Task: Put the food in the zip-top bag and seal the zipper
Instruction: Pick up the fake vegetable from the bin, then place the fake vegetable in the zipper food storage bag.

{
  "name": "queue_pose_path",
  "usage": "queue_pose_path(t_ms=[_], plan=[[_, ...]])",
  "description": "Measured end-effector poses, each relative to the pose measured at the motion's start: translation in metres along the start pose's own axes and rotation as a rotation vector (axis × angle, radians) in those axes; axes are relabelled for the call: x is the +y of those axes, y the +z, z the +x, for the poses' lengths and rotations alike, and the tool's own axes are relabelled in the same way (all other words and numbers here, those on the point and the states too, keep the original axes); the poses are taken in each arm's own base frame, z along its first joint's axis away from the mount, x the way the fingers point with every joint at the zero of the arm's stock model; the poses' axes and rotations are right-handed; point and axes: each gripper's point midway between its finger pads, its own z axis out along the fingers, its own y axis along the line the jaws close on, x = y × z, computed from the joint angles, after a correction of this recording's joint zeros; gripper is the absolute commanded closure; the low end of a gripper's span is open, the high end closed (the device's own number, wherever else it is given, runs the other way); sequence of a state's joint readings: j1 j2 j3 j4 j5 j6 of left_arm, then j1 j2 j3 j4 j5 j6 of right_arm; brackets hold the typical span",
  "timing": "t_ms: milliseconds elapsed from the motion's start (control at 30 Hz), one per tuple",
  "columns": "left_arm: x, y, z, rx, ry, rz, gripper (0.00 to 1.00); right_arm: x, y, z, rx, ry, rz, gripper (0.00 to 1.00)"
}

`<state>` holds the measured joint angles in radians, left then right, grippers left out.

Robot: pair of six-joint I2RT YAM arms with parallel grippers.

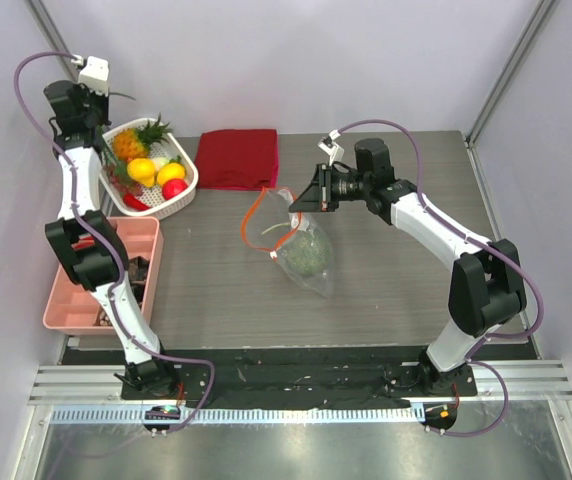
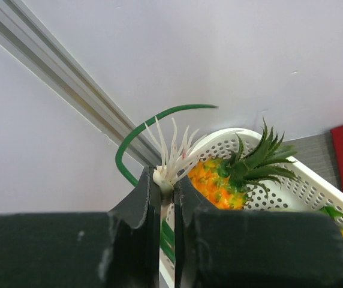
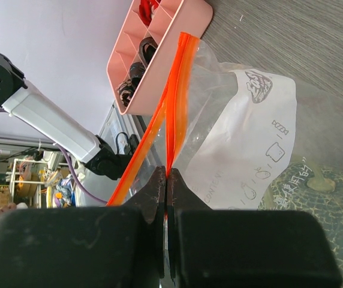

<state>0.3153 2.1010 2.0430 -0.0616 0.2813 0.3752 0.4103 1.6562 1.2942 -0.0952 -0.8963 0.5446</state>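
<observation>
Pinching the green onion (image 2: 161, 175) by its white end, the left gripper (image 2: 167, 180) is shut tight on it, up above the white basket (image 1: 181, 200). The apple (image 1: 174, 188) and a yellow citrus (image 1: 143, 169) lie in the basket. Off to the right of the basket, the right gripper (image 3: 167, 174) is closed on the zipper (image 3: 174, 102) of the zip-top bag (image 3: 243, 120), holding its mouth up. The melon (image 1: 308, 255) sits inside the bag.

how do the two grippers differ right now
The left gripper pinches the green onion by its white root end; the right gripper pinches the orange-red zipper of the zip-top bag. The left is raised near the white basket; the right is mid-table beside the bagged melon. Both have jaws shut.
</observation>
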Motion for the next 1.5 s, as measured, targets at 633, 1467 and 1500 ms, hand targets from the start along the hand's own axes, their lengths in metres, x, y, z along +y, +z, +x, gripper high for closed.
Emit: queue_pose_path(t_ms=[633, 1467, 1500], plan=[[-0.057, -0.162, -0.181, -0.289, -0.321, 0.251, 1.0, 0.006, 0.001, -0.005, -0.026, -0.001, -0.024, 0.99], [-0.257, -0.317, -0.239, -0.173, -0.792, 1.054, 1.0, 0.02, 0.03, 0.015, -0.042, 0.14, -0.189, 0.99], [-0.268, -0.32, -0.236, -0.145, -0.821, 1.094, 1.0, 0.014, 0.031, 0.017, -0.035, 0.147, -0.179, 0.99]])
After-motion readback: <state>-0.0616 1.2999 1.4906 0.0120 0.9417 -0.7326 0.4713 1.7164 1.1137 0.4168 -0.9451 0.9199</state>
